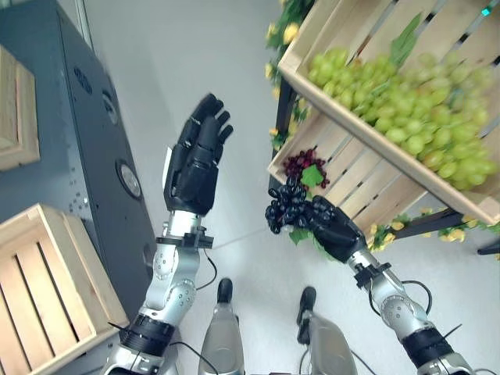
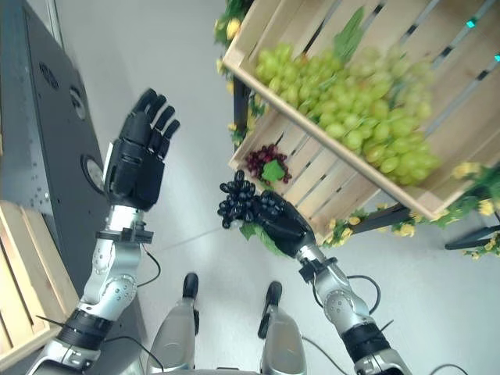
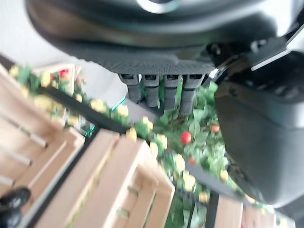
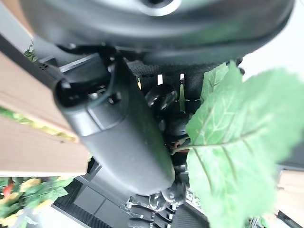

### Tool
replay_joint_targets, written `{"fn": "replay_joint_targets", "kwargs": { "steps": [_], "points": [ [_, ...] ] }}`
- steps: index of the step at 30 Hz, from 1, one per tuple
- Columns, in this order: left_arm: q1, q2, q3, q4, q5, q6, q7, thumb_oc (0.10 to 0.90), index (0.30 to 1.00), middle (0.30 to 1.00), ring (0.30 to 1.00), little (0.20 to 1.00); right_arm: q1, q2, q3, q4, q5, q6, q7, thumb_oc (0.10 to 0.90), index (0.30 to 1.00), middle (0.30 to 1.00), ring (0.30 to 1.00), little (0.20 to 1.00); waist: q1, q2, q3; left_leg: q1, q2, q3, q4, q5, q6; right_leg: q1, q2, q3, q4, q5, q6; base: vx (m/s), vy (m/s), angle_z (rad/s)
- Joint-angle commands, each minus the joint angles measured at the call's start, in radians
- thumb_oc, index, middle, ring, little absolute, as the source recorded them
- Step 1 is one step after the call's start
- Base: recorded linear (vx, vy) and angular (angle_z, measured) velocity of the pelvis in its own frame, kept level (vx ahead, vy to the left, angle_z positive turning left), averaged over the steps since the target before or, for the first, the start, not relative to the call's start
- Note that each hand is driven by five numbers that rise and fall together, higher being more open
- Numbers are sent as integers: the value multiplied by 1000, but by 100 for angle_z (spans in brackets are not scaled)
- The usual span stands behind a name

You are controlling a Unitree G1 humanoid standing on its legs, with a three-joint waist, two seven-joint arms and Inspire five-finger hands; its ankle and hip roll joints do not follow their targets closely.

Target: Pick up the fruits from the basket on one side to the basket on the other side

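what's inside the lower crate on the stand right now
A bunch of dark red grapes with a green leaf lies in the lower crate. The crate's far part is hidden under the upper crate, which holds green grapes.

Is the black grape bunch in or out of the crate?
Out. The right robot hand is curled round the black grape bunch, held in the air in front of the lower crate, where a dark red bunch remains.

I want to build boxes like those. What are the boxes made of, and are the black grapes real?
The boxes look like bare pale wood: slats with gaps. The black grapes in the right robot hand look like glossy plastic with a stiff, flat leaf, though I cannot be sure.
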Motion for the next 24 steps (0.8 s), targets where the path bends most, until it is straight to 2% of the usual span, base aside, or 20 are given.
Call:
{"fn": "replay_joint_targets", "kwargs": {
  "steps": [1,7,9,17,24],
  "points": [
    [-61,9,13,-58,64,-119,8,800,900,900,900,900,-128,22,-85,-82,19,-173,8,400,300,300,300,300,7,-19,-49,-95,10,-33,152,-68,-5,21,-28,66,72,-37,-16,-42,-30,-2],
    [-89,-9,-3,-43,48,-120,-15,800,900,900,900,900,-198,18,-87,-48,20,-233,-21,400,300,300,300,300,14,-11,6,-198,7,-60,242,-91,-5,-53,-15,64,151,-71,-49,-48,-25,7],
    [-106,-19,-16,-39,53,-113,-23,800,900,900,900,900,-243,13,-93,-32,7,-279,-59,400,300,300,300,300,16,-8,32,-223,3,-64,261,-94,0,-77,-9,64,170,-77,-58,-42,-37,5],
    [-129,-25,-26,-31,61,-103,-37,800,900,900,900,900,-317,-27,-133,-1,-55,-387,-143,400,300,300,300,300,14,3,62,-241,-15,-65,256,-84,10,-79,4,71,134,-56,-57,0,-7,0],
    [-156,-26,-22,-17,46,-84,-44,800,900,900,900,900,-390,-80,-197,44,-164,-473,-361,400,300,300,300,300,9,12,62,-277,-14,-59,282,-90,12,-74,10,70,110,-53,-56,27,-13,0]
  ]
}}
